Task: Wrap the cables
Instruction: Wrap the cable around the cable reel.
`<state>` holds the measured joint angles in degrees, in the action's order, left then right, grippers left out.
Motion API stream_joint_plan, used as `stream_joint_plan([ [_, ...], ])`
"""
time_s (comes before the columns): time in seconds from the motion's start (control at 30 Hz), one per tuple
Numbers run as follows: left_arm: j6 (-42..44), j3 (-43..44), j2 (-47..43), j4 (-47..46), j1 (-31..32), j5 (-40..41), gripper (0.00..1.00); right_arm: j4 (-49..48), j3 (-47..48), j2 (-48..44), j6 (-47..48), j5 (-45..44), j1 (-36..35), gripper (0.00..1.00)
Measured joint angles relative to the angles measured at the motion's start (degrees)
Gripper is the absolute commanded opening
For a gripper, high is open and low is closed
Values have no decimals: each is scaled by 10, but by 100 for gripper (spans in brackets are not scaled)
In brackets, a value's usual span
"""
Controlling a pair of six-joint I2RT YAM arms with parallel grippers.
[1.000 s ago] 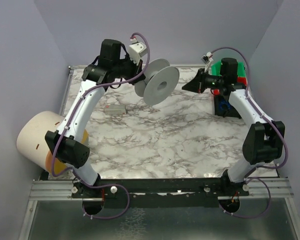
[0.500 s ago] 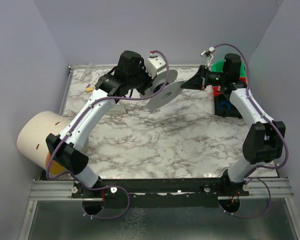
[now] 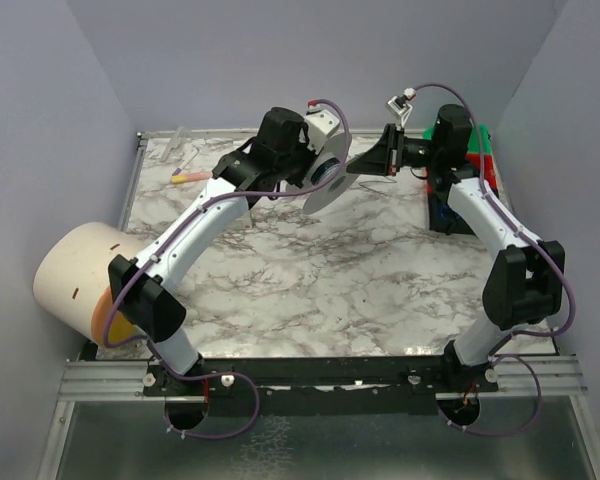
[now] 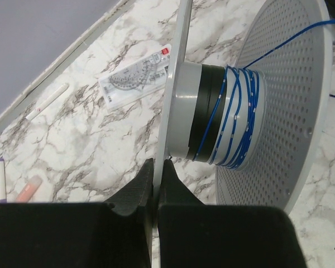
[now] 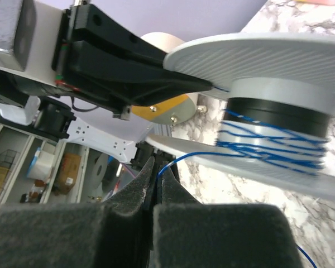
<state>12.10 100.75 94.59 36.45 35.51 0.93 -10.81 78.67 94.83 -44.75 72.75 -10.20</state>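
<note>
Over the marble surface (image 3: 310, 285), left claw (image 4: 156, 166) is clamping the rim of the grey spool (image 4: 183, 106), right claw (image 5: 155, 170) is pinching the thin blue cable (image 5: 268, 147) tight.

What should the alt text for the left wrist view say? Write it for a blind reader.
The left gripper is shut on the flange rim of a grey spool, with thin blue cable wound in several turns round its hub. A clear protractor and a pen lie on the marble table behind.
</note>
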Motion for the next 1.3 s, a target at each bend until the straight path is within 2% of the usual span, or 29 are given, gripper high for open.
stream_joint_plan([
  [0.23, -40, 6, 23, -7, 3, 78, 0, -20, 3, 0, -30, -23, -45, 0],
  [0.53, -89, 33, 46, 2, -3, 98, 0, 70, 14, 19, 98, -85, -138, 0],
  [0.67, -123, 39, 50, 17, -33, 52, 0, 79, -4, 26, 138, -107, -147, 1],
  [0.83, -182, 40, 58, 26, -112, -75, 0, 79, -28, 30, 170, -119, -157, 0],
  [0.97, -227, 34, 60, 15, -163, -142, 0, 89, -37, 37, 190, -121, -173, 1],
  [1.3, -309, -7, 58, -40, -210, -253, 0, 145, -56, 48, 280, -176, -212, 1],
])
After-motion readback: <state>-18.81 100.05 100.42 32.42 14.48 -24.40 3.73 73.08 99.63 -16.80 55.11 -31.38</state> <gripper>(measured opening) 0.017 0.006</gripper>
